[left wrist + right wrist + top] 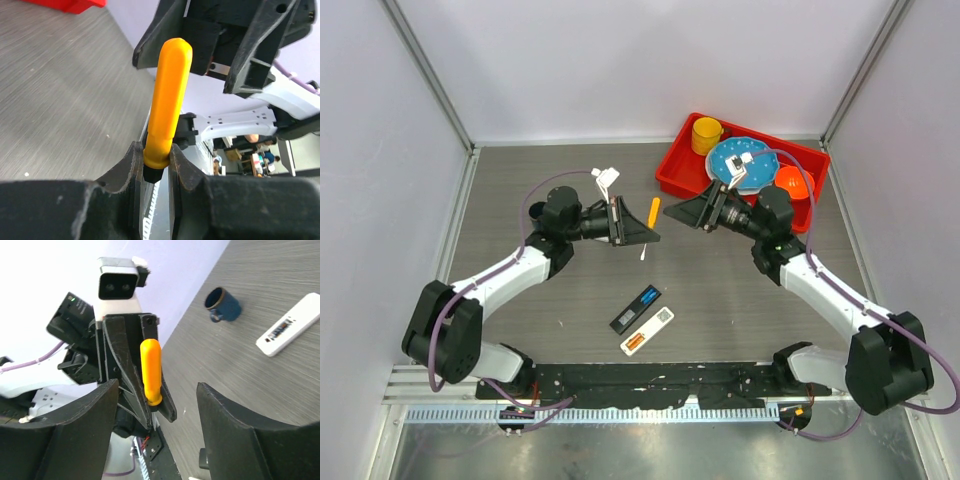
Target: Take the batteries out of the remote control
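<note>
The white remote control (pixel 647 331) lies face down at the near middle, with orange batteries (pixel 635 343) showing in its open compartment. Beside it lies a black remote (pixel 634 308) with a blue battery (pixel 648 296) in it. Above the table's middle, my left gripper (pixel 638 232) is shut on the lower end of an orange-handled screwdriver (pixel 654 210). In the left wrist view the screwdriver handle (pixel 170 95) stands up from between the pinching fingers (pixel 125 170). My right gripper (pixel 156 387) is open, its fingers (pixel 225 420) wide but still short of the screwdriver (pixel 150 370), not touching it.
A red bin (pixel 682 150) at the back right holds a yellow cup (pixel 707 135), a blue plate (pixel 740 160) and an orange cup (pixel 790 182). A dark blue mug (pixel 222 304) stands on the table beyond the white remote (pixel 289 331). Walls close in the table.
</note>
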